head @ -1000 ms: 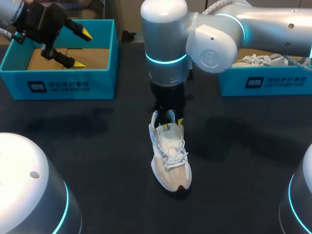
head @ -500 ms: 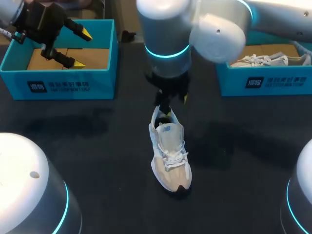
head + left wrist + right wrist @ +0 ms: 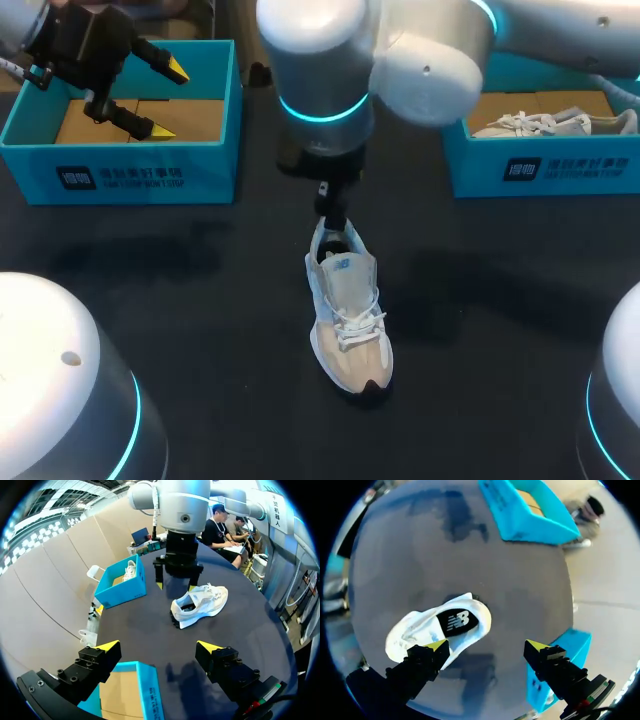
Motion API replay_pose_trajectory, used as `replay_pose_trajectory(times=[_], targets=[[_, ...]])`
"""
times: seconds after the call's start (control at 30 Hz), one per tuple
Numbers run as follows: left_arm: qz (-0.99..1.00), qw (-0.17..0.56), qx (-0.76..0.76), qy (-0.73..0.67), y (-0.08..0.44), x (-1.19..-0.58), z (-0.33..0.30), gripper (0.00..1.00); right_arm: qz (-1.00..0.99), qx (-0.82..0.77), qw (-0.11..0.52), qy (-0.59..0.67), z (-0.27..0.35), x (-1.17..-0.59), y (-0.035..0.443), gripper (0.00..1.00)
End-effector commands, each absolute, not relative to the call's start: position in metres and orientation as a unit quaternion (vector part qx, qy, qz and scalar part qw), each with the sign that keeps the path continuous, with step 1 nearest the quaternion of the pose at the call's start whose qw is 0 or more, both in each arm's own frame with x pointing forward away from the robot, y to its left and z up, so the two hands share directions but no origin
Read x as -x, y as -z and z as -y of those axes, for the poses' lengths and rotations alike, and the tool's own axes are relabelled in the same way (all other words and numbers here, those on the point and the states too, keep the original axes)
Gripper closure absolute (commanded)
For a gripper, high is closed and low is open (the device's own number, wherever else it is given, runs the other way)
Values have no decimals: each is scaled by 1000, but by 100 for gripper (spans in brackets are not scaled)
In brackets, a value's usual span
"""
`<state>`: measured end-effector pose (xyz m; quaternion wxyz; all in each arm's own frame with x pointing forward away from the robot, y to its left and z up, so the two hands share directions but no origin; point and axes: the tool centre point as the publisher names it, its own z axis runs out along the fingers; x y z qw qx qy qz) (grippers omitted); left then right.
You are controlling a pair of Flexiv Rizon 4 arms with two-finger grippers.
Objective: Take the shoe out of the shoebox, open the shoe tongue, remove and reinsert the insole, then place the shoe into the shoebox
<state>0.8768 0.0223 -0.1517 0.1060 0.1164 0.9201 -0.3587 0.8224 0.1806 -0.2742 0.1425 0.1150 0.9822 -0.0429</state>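
Observation:
A white and beige shoe (image 3: 347, 310) lies on the dark table, toe toward the near edge. Its dark insole (image 3: 457, 621) shows through the opening. My right gripper (image 3: 335, 208) hangs open just above the heel, touching nothing; in the right wrist view the right gripper (image 3: 487, 645) has the shoe (image 3: 437, 627) under one finger. My left gripper (image 3: 150, 95) is open over the empty blue shoebox (image 3: 120, 170) at the far left. From the left wrist view, the left gripper (image 3: 157, 646) looks across at the shoe (image 3: 200, 605) and the right gripper (image 3: 175, 585).
A second blue shoebox (image 3: 540, 165) at the far right holds another white shoe (image 3: 560, 122). Two white robot bases (image 3: 60, 390) fill the near corners. Dark tabletop surrounds the shoe.
My right gripper has let go at the shoe's tongue, opened wide and risen out of the shoe. The shoe and the left arm have not moved.

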Motion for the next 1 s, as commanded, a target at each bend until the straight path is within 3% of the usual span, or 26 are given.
replay_pose_trajectory(times=[0.03,0.63,0.73,0.77,0.8,0.87,1.0], targets=[[-921,106,-116,357,151,-877,-22,0,-987,-74,138,39,-191,-834,292,0],[-921,106,-116,357,151,-877,-22,0,-994,9,110,27,-194,-853,353,2],[-921,106,-116,357,151,-877,-22,0,-994,15,109,28,-193,-855,360,13],[-921,106,-116,357,151,-877,-22,0,-993,16,109,28,-193,-855,361,20],[-921,106,-116,357,151,-877,-22,0,-993,21,108,28,-193,-856,362,37],[-921,106,-116,357,151,-877,-22,0,-993,30,107,32,-192,-856,364,52],[-921,106,-116,357,151,-877,-22,0,-993,30,107,34,-189,-856,369,57]])
